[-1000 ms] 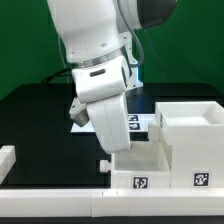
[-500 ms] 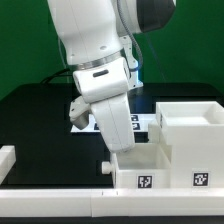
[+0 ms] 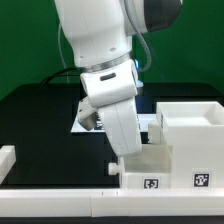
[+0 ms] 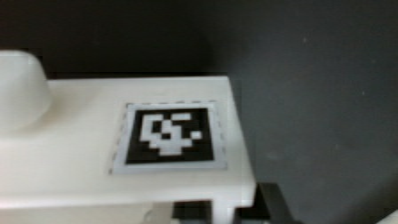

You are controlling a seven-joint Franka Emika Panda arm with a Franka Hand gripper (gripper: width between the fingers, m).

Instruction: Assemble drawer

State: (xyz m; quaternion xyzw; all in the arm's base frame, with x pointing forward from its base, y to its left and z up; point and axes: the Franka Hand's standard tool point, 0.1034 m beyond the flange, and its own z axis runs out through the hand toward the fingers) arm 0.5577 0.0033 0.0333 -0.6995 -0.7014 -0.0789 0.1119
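A shallow white drawer tray with a tag on its front and a knob on its side stands right against the tall white box shell at the exterior view's right. My gripper reaches down into the tray and is shut on its wall. In the wrist view the tray wall shows with a square tag and the rounded knob. The gripper has a dark finger on each side of the wall's edge. The second tray is out of view.
The marker board lies on the black table behind the arm. A white block sits at the exterior view's left edge. A long white rail runs along the front of the table.
My gripper and the tray have shifted toward the exterior view's right, closer to the box shell. The arm has leaned further that way.
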